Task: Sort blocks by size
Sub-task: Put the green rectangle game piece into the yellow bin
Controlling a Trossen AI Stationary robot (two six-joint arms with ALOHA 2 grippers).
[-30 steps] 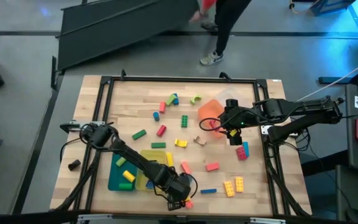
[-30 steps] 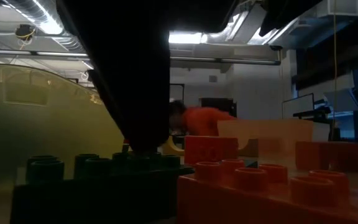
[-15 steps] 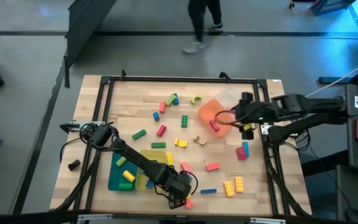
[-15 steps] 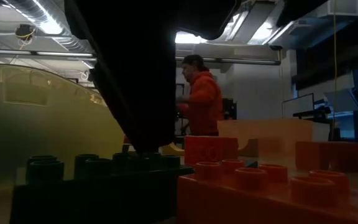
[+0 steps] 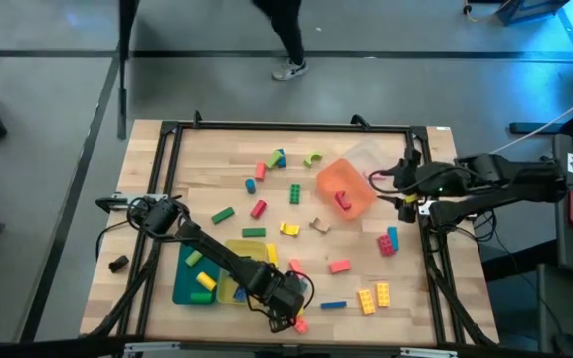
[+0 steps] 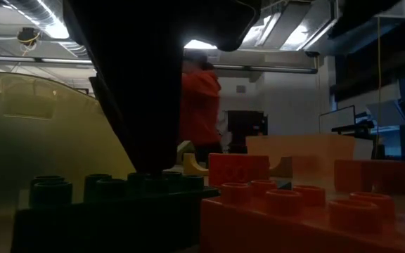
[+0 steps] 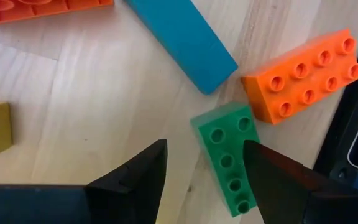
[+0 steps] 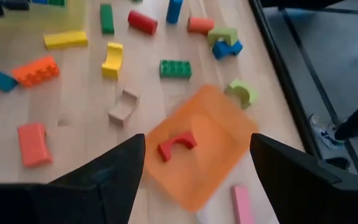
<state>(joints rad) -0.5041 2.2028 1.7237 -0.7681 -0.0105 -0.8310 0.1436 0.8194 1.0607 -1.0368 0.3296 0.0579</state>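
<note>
Left gripper [image 7: 204, 171] hangs low at the table's near edge with its fingers parted around a small green block [image 7: 227, 157], not yet pinching it; the block's long axis runs fore-and-aft between the fingers, an orange block [image 7: 303, 76] and a blue bar [image 7: 182, 38] just beyond; this arm is clearly the nearer. Right gripper [image 5: 403, 189] is moving, open and empty, at the right edge beside the orange tray [image 5: 351, 179], which holds one red arched block [image 8: 176, 147]; teal tray [image 5: 184, 286] and yellow tray [image 5: 235, 251] near the left arm hold a few blocks.
</note>
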